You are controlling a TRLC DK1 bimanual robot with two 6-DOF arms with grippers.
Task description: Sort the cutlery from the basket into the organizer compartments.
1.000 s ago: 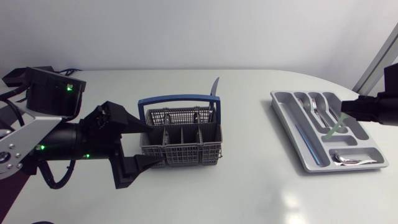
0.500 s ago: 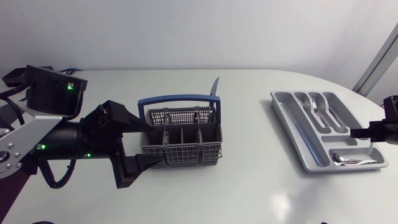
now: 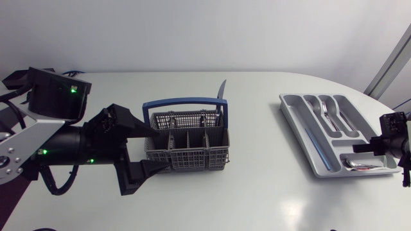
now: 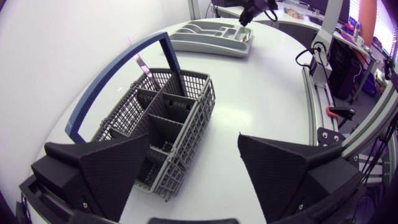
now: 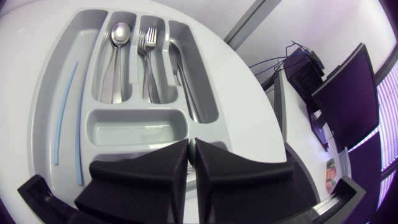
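Observation:
The grey wire cutlery basket [image 3: 192,146] with a blue handle [image 3: 183,101] stands mid-table, and one knife [image 3: 222,95] stands upright in its far right corner. My left gripper [image 3: 159,149] is open, its two fingers straddling the basket's left end. In the left wrist view the basket [image 4: 163,118] lies between and ahead of the fingers [image 4: 99,174], with the knife [image 4: 139,65] at its far end. The grey organizer [image 3: 302,131] lies at the right and holds spoons [image 5: 115,56], forks [image 5: 147,56] and knives [image 5: 184,78]. My right gripper [image 5: 190,147] is shut on a thin pale green thing at the organizer's near right edge [image 3: 358,148].
A pale blue stick [image 5: 64,109] lies in the organizer's long side compartment. The wide cross compartment [image 5: 137,130] holds nothing. Small spoons [image 3: 357,165] lie in the organizer's front compartment. White tabletop [image 3: 263,179] lies open between basket and organizer.
My right arm has moved down toward the organizer's near right corner. A pale green thing at its fingertips one second ago still shows there. The left arm has not moved.

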